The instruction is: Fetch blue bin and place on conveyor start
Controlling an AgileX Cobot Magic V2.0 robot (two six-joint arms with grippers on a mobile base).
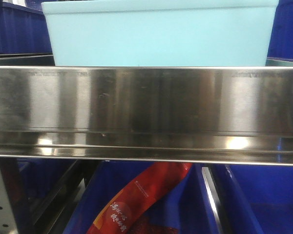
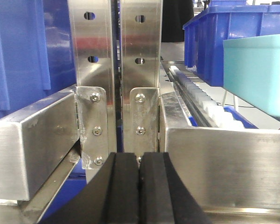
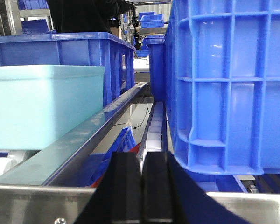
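Note:
The light aqua-blue bin (image 1: 158,31) stands on the steel shelf, right behind its shiny front rail (image 1: 146,102). It also shows at the right of the left wrist view (image 2: 259,72) and at the left of the right wrist view (image 3: 44,105). My left gripper (image 2: 139,161) is shut and empty, in front of the steel shelf posts, left of the bin. My right gripper (image 3: 141,161) is shut and empty, at the front rail to the right of the bin, beside a dark blue ribbed crate. No grippers show in the front view. The conveyor belt is out of view.
Dark blue ribbed crates flank the bin: one behind it (image 3: 84,60), a large one at right (image 3: 228,84), one at far left (image 2: 23,56). Steel upright posts (image 2: 114,70) stand before the left gripper. A lower blue crate holds a red packet (image 1: 136,200).

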